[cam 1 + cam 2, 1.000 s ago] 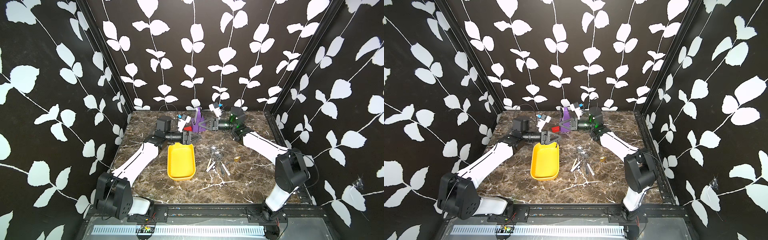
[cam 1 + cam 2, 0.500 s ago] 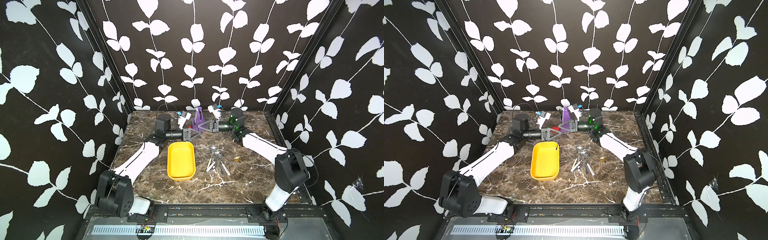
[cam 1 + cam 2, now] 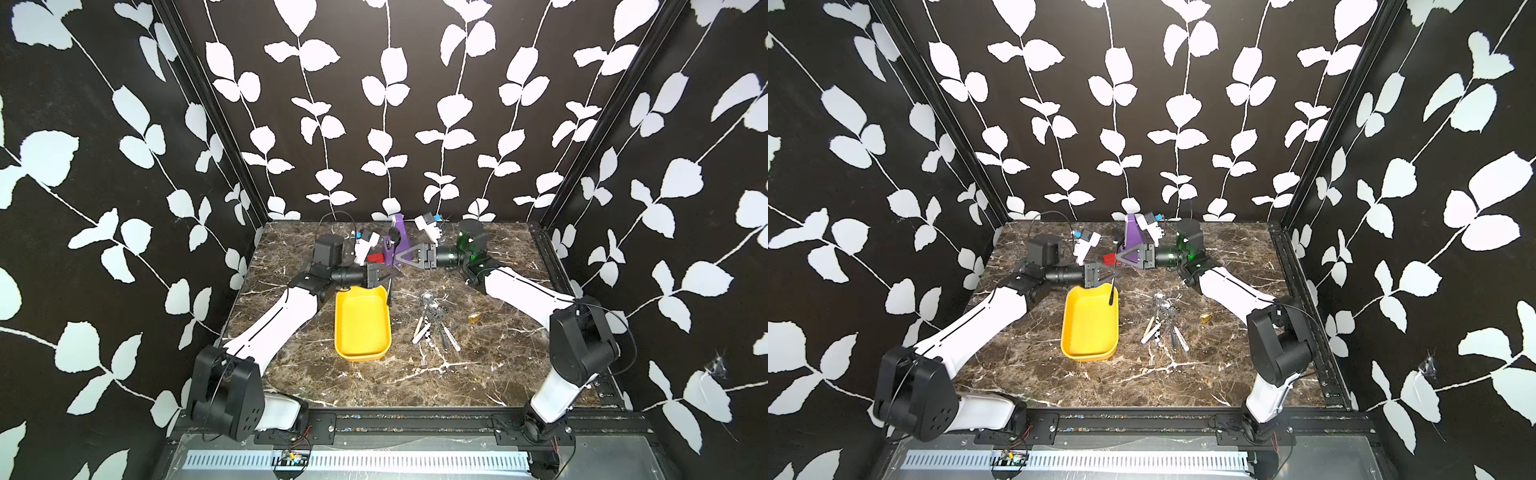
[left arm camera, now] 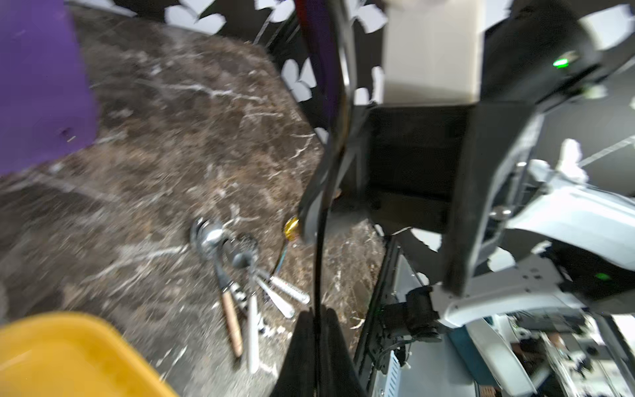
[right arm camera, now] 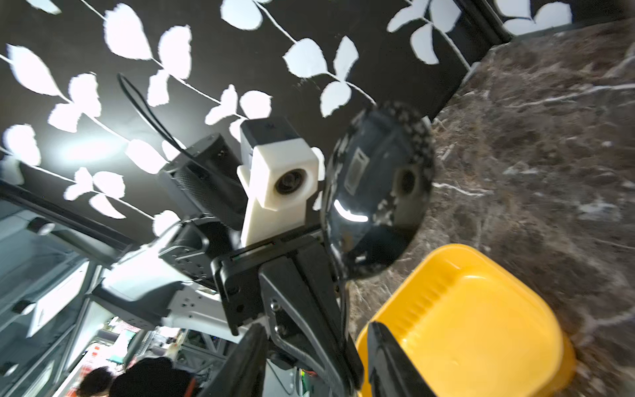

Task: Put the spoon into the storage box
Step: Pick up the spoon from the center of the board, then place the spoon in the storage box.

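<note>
1. Yellow plastic storage box [image 3: 362, 332]: lies on the marble tabletop [image 3: 478, 374] between the two arms, its long side running away from the arm bases.
2. Black spoon [image 3: 389, 293]: held roughly upright over the box's far right corner, with the bowl [image 5: 378, 192] uppermost and the handle pointing down at the rim. Whether the handle tip touches the box cannot be told.
3. Left gripper [image 3: 391, 276]: fingers pressed together on the spoon. The thin handle [image 4: 318, 275] runs between them in the left wrist view.
4. Right gripper [image 3: 397, 260]: just beyond the left one and pointing toward it. Its fingers [image 5: 386, 354] stand spread, gripping nothing.
5. Loose spoons [image 3: 432, 322]: bunched on the marble to the right of the box and apart from it. A small gold object [image 3: 475, 318] lies further right.
6. Purple stand [image 3: 400, 230]: at the back of the table, behind both grippers.
</note>
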Robot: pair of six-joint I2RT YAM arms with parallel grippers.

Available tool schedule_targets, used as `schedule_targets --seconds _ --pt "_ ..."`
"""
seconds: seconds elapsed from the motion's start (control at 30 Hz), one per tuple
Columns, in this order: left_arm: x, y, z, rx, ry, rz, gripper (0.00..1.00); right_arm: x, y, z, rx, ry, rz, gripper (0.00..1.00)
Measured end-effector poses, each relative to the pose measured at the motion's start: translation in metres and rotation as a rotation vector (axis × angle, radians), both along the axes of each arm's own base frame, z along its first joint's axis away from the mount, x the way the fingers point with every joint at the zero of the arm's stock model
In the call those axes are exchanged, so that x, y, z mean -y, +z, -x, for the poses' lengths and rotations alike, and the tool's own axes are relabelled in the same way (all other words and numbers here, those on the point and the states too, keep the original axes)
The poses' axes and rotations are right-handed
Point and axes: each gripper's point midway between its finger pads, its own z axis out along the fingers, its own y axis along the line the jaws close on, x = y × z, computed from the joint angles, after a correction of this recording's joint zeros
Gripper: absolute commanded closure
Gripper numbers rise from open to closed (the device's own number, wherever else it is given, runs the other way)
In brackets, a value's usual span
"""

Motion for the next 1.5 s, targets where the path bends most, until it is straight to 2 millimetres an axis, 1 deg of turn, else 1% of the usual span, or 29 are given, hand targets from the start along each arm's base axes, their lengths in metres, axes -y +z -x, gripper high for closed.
schedule_targets --seconds 0.07,0.13,0.27,0.37,0.5,0.6,0.7,0.77,0.87,1.07,1.3,1.37,1.5 --pt "-0.011 -0.014 0.005 -0.017 0.044 -0.064 1.00 0.007 -0.009 -0.003 -0.002 -0.040 0.041 0.46" --pt "-0.022 -0.027 0.013 -0.038 0.085 -0.124 1.00 0.019 -0.018 -0.008 0.001 -0.098 0.086 0.46" --pt "-0.047 -0.052 0.025 -0.086 0.174 -0.258 1.00 0.058 -0.035 -0.017 0.012 -0.242 0.172 0.46" --pt "-0.064 -0.073 0.032 -0.136 0.241 -0.381 1.00 0.082 -0.045 -0.024 0.019 -0.325 0.219 0.46" --pt "-0.079 -0.099 0.044 -0.197 0.295 -0.528 1.00 0.098 -0.058 -0.030 0.008 -0.374 0.270 0.46" --pt "-0.085 -0.118 0.051 -0.236 0.321 -0.631 1.00 0.103 -0.066 -0.031 -0.003 -0.390 0.299 0.46" --pt "-0.084 -0.143 0.055 -0.279 0.319 -0.744 1.00 0.107 -0.069 -0.033 -0.002 -0.405 0.314 0.46" --pt "-0.085 -0.160 0.055 -0.314 0.320 -0.818 1.00 0.109 -0.070 -0.034 -0.003 -0.410 0.320 0.46" --pt "-0.085 -0.178 0.051 -0.344 0.327 -0.898 1.00 0.111 -0.072 -0.035 -0.009 -0.416 0.328 0.46" --pt "-0.084 -0.196 0.039 -0.362 0.360 -0.980 1.00 0.114 -0.077 -0.034 -0.020 -0.423 0.342 0.46" --pt "-0.079 -0.221 0.036 -0.377 0.354 -1.074 1.00 0.117 -0.086 -0.032 -0.041 -0.423 0.360 0.46" --pt "-0.078 -0.225 0.036 -0.376 0.355 -1.088 1.00 0.117 -0.086 -0.031 -0.039 -0.423 0.362 0.46" --pt "-0.073 -0.224 0.031 -0.352 0.364 -1.104 1.00 0.120 -0.085 -0.030 -0.033 -0.428 0.362 0.46"
